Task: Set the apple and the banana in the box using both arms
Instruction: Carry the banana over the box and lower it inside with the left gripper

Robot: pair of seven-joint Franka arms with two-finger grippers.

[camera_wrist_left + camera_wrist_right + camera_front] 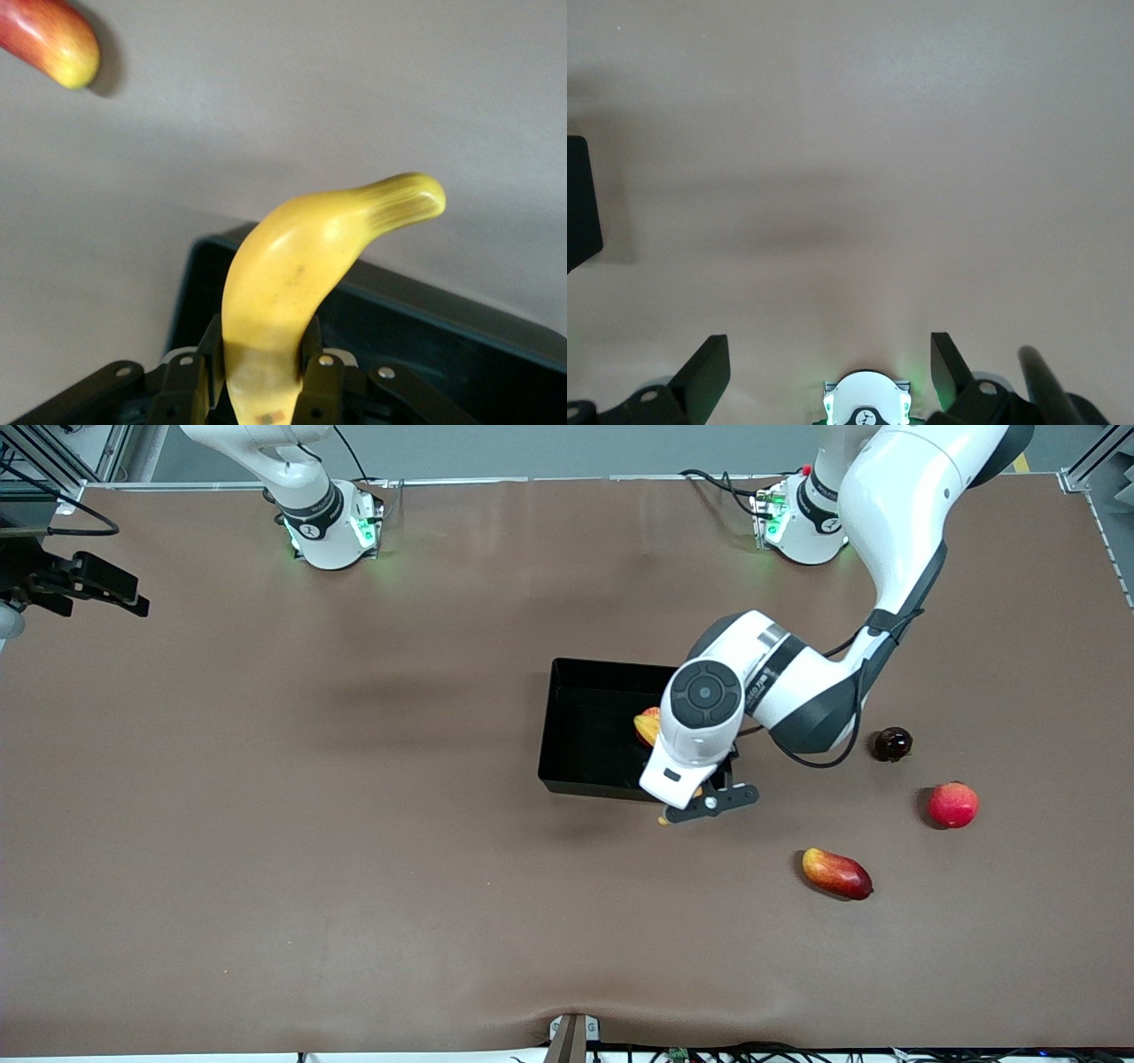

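The black box sits mid-table. The apple lies in it, half hidden under the left arm. My left gripper is shut on the yellow banana and holds it over the box wall nearest the camera. In the left wrist view the fingers clamp the banana near one end, its other end pointing out over the box rim. My right gripper is at the left edge of the front view; in its wrist view it is open and empty, high over bare table, with a box corner at the edge.
Toward the left arm's end of the table lie a dark round fruit, a pinkish-red round fruit and a red-yellow mango, which also shows in the left wrist view. My black right gripper hangs at the right arm's end.
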